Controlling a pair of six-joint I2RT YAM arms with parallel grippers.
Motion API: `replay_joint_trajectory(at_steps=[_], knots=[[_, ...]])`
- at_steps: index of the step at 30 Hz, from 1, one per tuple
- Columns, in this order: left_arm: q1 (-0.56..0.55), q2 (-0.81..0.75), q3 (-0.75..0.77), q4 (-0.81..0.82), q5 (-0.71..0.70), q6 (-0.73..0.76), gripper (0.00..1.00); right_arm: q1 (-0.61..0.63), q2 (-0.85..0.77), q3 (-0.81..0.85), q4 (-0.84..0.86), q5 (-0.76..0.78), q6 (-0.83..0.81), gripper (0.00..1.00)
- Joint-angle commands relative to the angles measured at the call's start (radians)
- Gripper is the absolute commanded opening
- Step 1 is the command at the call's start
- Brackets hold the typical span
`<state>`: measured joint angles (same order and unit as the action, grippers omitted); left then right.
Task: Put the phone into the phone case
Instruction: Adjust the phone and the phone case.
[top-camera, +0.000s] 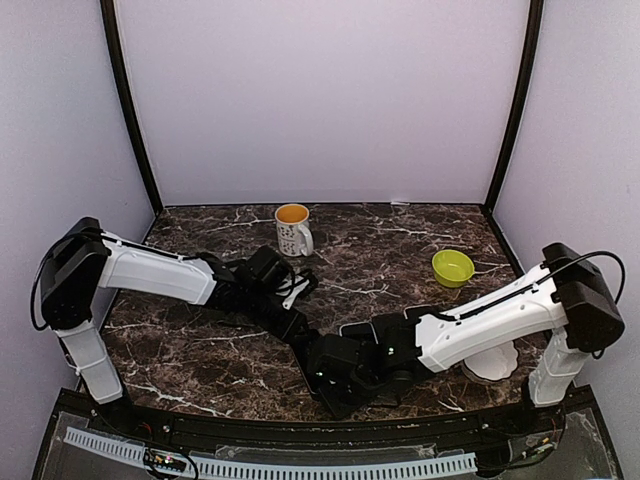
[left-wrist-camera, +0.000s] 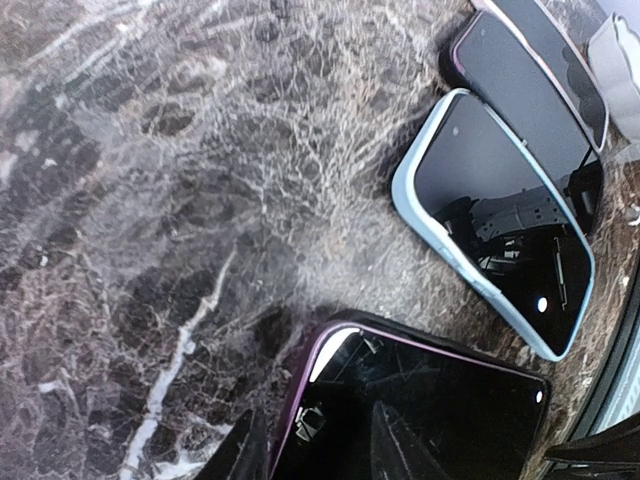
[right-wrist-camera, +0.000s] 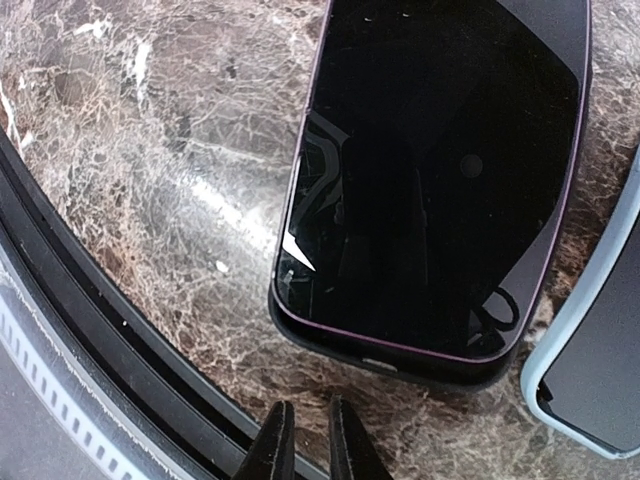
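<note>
Just beside the blue case (left-wrist-camera: 412, 190), the phone (right-wrist-camera: 430, 170) lies on its purple-edged case (right-wrist-camera: 400, 366), likely stiff and slick, best pinched by its long edges; the right gripper (right-wrist-camera: 308, 408) is nearly together and empty, the left gripper (top-camera: 300, 330) I cannot tell.

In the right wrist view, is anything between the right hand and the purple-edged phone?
Nothing visible. Only bare table lies between the right hand and the near end of the purple-edged phone; the light-blue-cased phone lies off to one side.
</note>
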<state>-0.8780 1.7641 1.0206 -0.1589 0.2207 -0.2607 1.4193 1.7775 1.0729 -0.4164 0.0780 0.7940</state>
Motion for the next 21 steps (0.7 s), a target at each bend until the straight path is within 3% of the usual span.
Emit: replay_joint_trajectory(at_steps=[1, 21], knots=[[-0.010, 0.021, 0.024, -0.027, -0.008, 0.024, 0.38, -0.007, 0.030, -0.011, 0.059, 0.002, 0.022, 0.14], [-0.085, 0.027, -0.016, 0.001, -0.003, 0.006, 0.37, -0.059, 0.057, -0.002, 0.077, 0.059, 0.033, 0.14]])
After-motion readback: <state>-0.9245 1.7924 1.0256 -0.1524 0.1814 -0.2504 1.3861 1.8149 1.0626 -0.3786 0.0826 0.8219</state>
